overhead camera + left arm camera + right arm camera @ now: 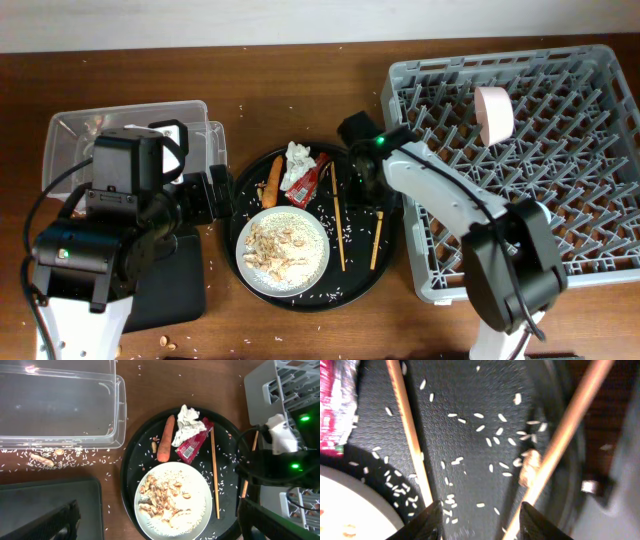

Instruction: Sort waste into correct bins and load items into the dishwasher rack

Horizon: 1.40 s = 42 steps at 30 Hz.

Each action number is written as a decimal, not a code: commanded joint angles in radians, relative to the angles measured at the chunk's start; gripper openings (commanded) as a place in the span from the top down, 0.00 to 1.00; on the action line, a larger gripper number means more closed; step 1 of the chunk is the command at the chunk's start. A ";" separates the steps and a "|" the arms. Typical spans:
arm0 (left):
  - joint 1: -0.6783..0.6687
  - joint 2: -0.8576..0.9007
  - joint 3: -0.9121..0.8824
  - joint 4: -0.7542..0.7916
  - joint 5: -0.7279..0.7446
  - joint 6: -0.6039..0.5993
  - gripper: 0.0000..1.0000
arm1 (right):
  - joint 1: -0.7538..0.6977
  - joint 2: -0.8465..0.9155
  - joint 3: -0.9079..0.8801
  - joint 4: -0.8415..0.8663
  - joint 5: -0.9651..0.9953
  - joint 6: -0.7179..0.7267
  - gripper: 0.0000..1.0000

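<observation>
The round pale plate (283, 250) with beige food scraps (160, 497) sits on a round black tray. Beside it lie the orange carrot piece (165, 438), white tissue (188, 419), red wrapper (192, 443) and two chopsticks (337, 230) (377, 238). My right gripper (482, 522) is open and empty, low over the tray between the chopsticks (410, 435) (565, 435); it also shows in the overhead view (362, 178). My left gripper (159, 522) is open wide and empty, high up to the left of the plate. The white-pink bowl (493, 112) stands in the dishwasher rack (590, 75). The blue cup is out of view.
The clear tub (130, 125) is at the back left and holds nothing that I can see. The flat black tray (180, 285) lies in front of it, under my left arm. Rice grains and a beige scrap (42, 460) lie on the table by the tub. The round black tray (345, 285) touches the rack's left edge.
</observation>
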State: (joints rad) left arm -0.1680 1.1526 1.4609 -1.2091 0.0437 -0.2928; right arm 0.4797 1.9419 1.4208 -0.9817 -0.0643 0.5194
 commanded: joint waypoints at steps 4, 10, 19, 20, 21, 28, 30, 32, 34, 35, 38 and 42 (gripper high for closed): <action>-0.001 -0.007 0.007 -0.001 -0.014 -0.010 0.01 | -0.011 -0.010 -0.038 0.002 0.082 0.053 0.52; -0.001 -0.007 0.007 -0.001 -0.014 -0.010 0.01 | -0.012 0.036 -0.082 0.020 0.101 0.119 0.52; -0.001 -0.007 0.007 -0.001 -0.014 -0.010 0.01 | -0.043 0.046 -0.087 0.017 0.015 0.171 0.70; -0.001 -0.007 0.007 -0.001 -0.014 -0.010 0.01 | -0.043 0.046 -0.087 0.028 0.015 0.170 0.78; -0.001 -0.007 0.007 -0.001 -0.014 -0.010 0.01 | -0.043 0.046 -0.086 0.037 0.015 0.169 0.84; -0.001 -0.007 0.007 -0.001 -0.014 -0.010 0.01 | -0.041 -0.018 -0.014 0.012 0.015 0.048 0.96; -0.001 -0.007 0.007 -0.001 -0.014 -0.010 0.01 | -0.041 -0.079 0.023 -0.008 0.014 -0.010 0.96; -0.001 -0.007 0.007 -0.001 -0.014 -0.010 0.01 | -0.041 -0.144 0.056 -0.017 0.002 -0.093 0.96; -0.001 -0.007 0.007 -0.001 -0.014 -0.010 0.01 | -0.044 -0.204 0.084 -0.035 -0.002 -0.157 0.96; -0.001 -0.007 0.007 -0.001 -0.014 -0.010 0.01 | -0.050 -0.239 0.098 -0.047 0.009 -0.200 0.96; -0.001 -0.007 0.007 -0.001 -0.014 -0.010 0.01 | -0.092 -0.325 0.111 -0.059 0.114 -0.286 0.96; -0.001 -0.007 0.007 -0.001 -0.014 -0.010 0.01 | -0.201 -0.334 0.105 -0.055 0.189 -0.402 0.96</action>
State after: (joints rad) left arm -0.1680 1.1526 1.4609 -1.2091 0.0437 -0.2928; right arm 0.3550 1.5852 1.5276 -1.0367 0.0429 0.2409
